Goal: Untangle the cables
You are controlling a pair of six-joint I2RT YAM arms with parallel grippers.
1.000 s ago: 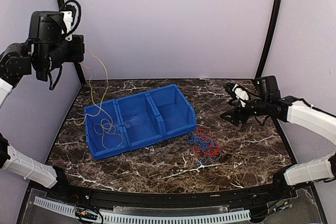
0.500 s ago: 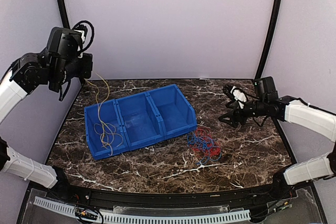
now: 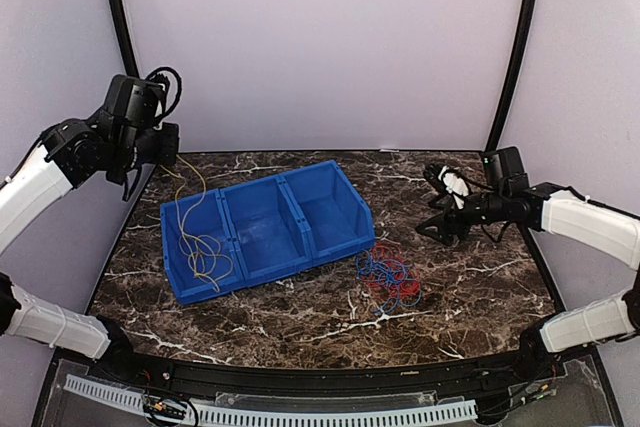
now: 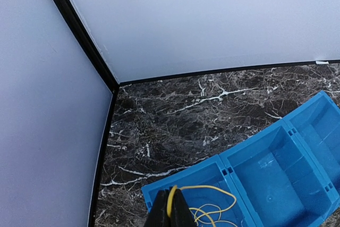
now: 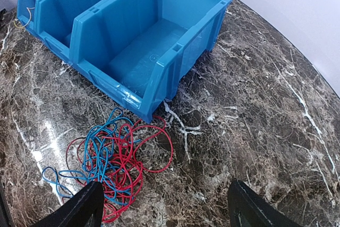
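Top view: the left jaws hang over the left end of the blue bin (image 3: 300,169), pinching the yellow cable (image 3: 200,247) that coils in its left compartment. On the surface (image 3: 480,287), the red and blue cables (image 3: 388,277) lie tangled beside the bin's right end.
Left wrist: the left jaws are closed on the yellow cable (image 4: 212,188).
Right wrist: the right jaws are wide apart and empty, near the tangle (image 5: 114,163).

The bottom edge of the left wrist view cuts off my left gripper (image 4: 171,212), leaving only its dark fingertips, and it also cuts the lower coils of the thin yellow-tan cable (image 4: 204,187) pinched between them. My right gripper (image 5: 166,206) shows only two black finger stubs. In the red and blue cables (image 5: 114,158) I cannot tell which strand overlies which. The blue plastic three-compartment bin (image 5: 154,86) runs off the top-left corner.
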